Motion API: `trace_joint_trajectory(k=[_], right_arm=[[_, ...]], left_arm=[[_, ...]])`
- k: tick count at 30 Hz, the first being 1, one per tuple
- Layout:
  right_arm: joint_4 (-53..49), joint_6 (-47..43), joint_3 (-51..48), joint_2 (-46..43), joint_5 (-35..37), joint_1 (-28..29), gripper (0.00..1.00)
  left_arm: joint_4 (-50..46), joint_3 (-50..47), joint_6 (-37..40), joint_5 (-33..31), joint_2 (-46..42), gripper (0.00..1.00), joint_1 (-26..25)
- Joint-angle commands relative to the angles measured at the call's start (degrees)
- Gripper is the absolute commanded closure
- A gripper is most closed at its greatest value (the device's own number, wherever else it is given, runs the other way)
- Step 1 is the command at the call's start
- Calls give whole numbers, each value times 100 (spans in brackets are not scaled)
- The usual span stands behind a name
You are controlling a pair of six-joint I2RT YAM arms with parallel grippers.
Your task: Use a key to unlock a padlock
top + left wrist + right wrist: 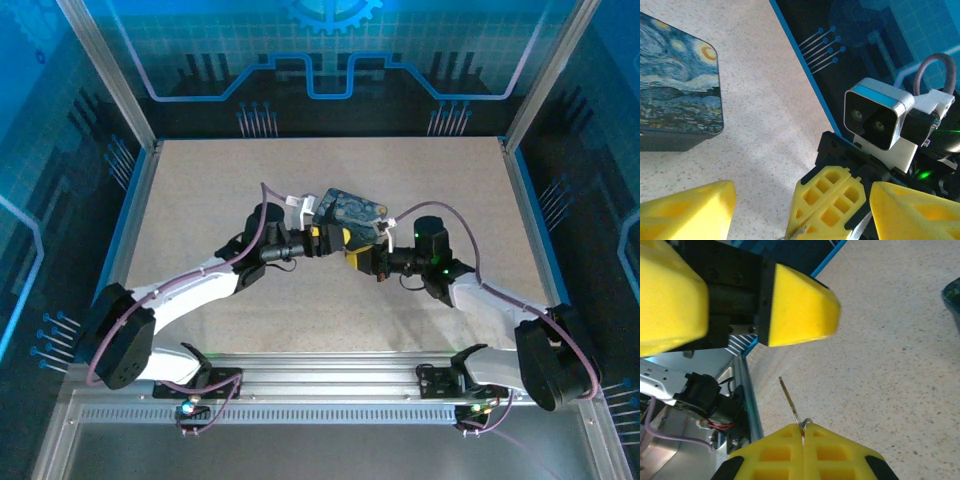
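I judge the task about half begun. Over the speckled surface, just beside the starry-night tin, my two tools meet tip to tip. The left tool stands wide open with nothing of its own in it. The right tool is pinched shut on the key, so the pickup is done. Seating and turning it in the padlock is yet to do. The key is a thin grey metal shaft jutting straight out from the right fingertips, with a small loop at the pads.

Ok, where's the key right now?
In the right wrist view, the key is pinched between the shut right fingers, its tip pointing toward the open left fingers, on the near side of the tin.
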Motion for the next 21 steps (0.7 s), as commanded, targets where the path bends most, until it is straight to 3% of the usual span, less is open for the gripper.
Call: trace_joint_trajectory(k=[1, 12, 21], right_arm=[[307, 174, 189, 72, -361, -68, 100], [330, 318, 296, 210, -314, -77, 100], [226, 271, 290, 289, -283, -116, 100]], left_arm=[[465, -83, 3, 367, 187, 30, -11], [470, 5, 89, 417, 404, 55, -160], [325, 22, 188, 278, 316, 91, -160]])
